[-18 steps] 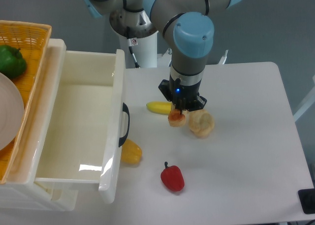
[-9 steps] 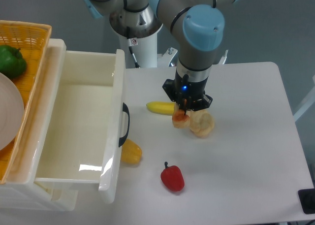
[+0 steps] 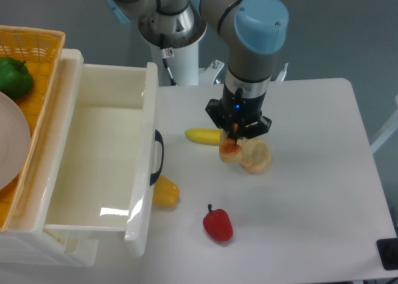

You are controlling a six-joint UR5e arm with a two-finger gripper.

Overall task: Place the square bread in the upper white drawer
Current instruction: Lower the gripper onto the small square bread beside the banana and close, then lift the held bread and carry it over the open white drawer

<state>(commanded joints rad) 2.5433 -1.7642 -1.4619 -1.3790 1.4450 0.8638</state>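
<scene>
Arm: reaches down from the top of the view, wrist vertical over the table.
Gripper point(image 3: 233, 137): points straight down, well above the tabletop.
Fingers: mostly hidden beneath the wrist; their gap can't be judged.

White table point(image 3: 311, 191) carries a banana point(image 3: 202, 136), a bun point(image 3: 255, 156), red pepper point(image 3: 217, 224), yellow pepper point(image 3: 165, 192).

Small tan bread slice point(image 3: 229, 152) with orange crust in the gripper; white drawer point(image 3: 93, 160) pulled open at left, black handle.
</scene>
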